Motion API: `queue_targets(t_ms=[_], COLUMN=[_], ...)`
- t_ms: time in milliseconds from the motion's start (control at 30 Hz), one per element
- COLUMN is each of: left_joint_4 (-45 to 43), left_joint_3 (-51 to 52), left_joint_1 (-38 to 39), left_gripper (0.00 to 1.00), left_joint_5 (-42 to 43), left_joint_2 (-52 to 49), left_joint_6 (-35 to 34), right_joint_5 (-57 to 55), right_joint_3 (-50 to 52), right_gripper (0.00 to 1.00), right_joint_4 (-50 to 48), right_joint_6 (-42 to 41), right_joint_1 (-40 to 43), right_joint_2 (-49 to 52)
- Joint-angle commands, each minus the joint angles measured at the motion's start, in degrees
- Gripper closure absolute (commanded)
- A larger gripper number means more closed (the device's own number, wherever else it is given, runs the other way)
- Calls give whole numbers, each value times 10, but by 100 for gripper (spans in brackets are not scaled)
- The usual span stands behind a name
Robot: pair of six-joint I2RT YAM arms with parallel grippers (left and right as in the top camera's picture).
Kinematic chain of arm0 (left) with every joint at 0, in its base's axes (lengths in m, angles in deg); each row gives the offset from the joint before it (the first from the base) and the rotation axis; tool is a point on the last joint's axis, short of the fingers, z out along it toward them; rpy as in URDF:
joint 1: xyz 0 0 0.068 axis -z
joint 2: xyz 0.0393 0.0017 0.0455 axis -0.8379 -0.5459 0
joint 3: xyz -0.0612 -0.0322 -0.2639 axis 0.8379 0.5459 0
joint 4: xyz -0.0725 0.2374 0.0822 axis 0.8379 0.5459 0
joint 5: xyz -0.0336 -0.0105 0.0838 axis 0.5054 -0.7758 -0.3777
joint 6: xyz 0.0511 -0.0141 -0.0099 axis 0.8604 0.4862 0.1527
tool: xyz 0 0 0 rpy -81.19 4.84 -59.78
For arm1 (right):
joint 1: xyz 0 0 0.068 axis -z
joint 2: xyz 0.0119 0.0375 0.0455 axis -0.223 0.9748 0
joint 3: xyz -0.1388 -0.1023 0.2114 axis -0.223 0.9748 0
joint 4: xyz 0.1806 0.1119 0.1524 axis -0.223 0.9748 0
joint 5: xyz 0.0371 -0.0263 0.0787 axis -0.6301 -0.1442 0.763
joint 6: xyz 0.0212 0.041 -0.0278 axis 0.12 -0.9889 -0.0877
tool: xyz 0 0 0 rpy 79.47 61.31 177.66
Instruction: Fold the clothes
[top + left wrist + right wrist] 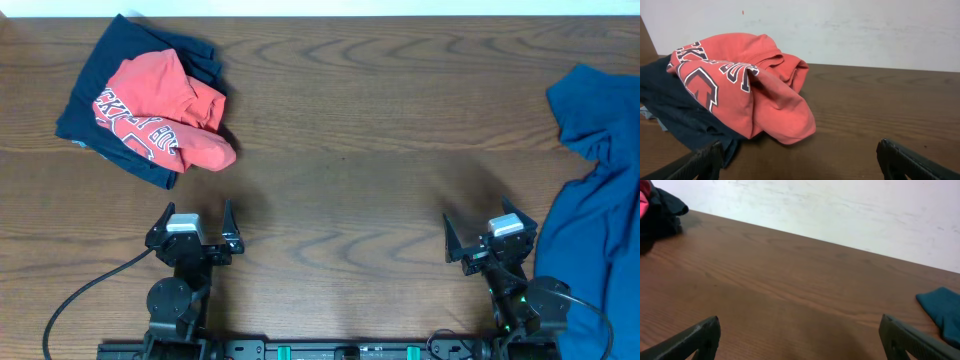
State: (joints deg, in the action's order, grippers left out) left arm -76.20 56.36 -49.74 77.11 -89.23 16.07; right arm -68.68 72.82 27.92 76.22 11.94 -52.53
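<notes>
3 garments are seen from overhead on the wooden table (350,120). A crumpled coral-red T-shirt (165,105) with white lettering is piled on a dark navy garment (95,90) at the far left, and a blue garment (600,190) is spread along the right edge. The left gripper (196,220) and the right gripper (484,230) are placed at the near edge, both with jaws spread wide and empty; the right gripper is just beside the blue garment.

From the left wrist, the coral-red T-shirt (745,85) is shown bunched ahead of the released fingers (700,162), apart from them and overlapping the dark navy garment (670,107).

From the right wrist, wood is seen between the parted fingers (690,340). A corner of the blue garment (942,310) is seen at right, the dark navy garment (662,210) at far left.
</notes>
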Motion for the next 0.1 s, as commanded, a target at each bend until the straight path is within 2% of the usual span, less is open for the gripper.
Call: queue_targets(t_ms=[0, 67], left_joint_4=[7, 7], left_joint_3=[19, 19], left_joint_1=[1, 1], left_gripper=[2, 2], left_joint_5=[-3, -3], left_joint_2=[4, 4], left_joint_6=[2, 2], right_joint_5=[4, 4], right_joint_3=[3, 3], right_gripper=[1, 1], right_joint_4=[-1, -1], right_joint_6=[-6, -6], right_joint_1=[2, 2], right_joint_2=[-3, -3])
